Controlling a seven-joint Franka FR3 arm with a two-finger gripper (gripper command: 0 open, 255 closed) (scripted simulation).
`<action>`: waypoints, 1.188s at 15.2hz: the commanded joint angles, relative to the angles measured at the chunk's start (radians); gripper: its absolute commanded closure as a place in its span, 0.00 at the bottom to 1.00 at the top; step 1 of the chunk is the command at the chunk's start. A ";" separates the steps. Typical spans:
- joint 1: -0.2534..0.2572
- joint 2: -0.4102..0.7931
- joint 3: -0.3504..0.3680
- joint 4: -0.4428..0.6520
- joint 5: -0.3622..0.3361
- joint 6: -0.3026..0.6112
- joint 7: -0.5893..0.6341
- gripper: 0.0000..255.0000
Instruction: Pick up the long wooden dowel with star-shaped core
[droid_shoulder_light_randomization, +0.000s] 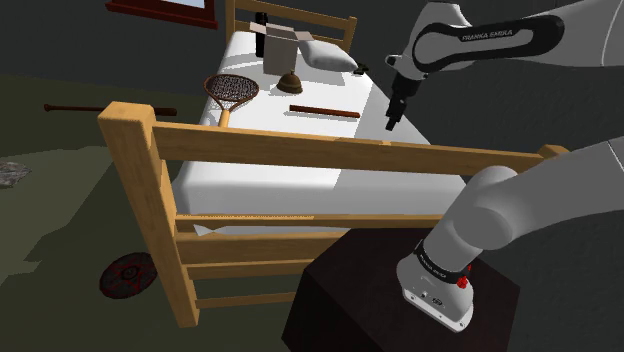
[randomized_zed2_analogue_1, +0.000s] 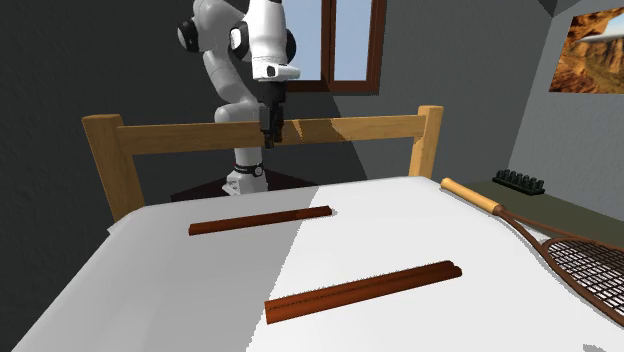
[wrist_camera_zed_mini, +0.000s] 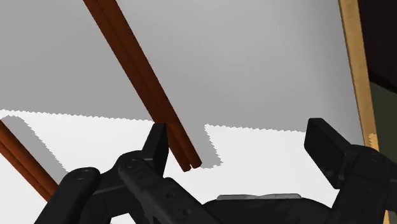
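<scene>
Approach step: my gripper (wrist_camera_zed_mini: 242, 137) hangs wide open above the dowel (wrist_camera_zed_mini: 143, 79), likely the target, whose end shows beside one finger; next I centre over it and descend.

Smooth, faintly sheened red-brown wood on the long grooved dowel (wrist_camera_zed_mini: 143, 76) by the two-finger gripper (wrist_camera_zed_mini: 240, 130), itself dull matt black. Flat, matt white across the bed's sheet (randomized_zed2_analogue_1: 150, 280). Pale, grained, lightly satin wood along the bed's footboard rail (droid_shoulder_light_randomization: 300, 148).
</scene>
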 joint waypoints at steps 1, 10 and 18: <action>0.016 0.062 -0.063 0.012 -0.004 0.051 -0.099 0.00; 0.156 0.463 -0.341 0.145 0.189 0.265 -0.611 0.00; 0.160 0.656 -0.364 0.173 0.379 0.361 -0.820 0.00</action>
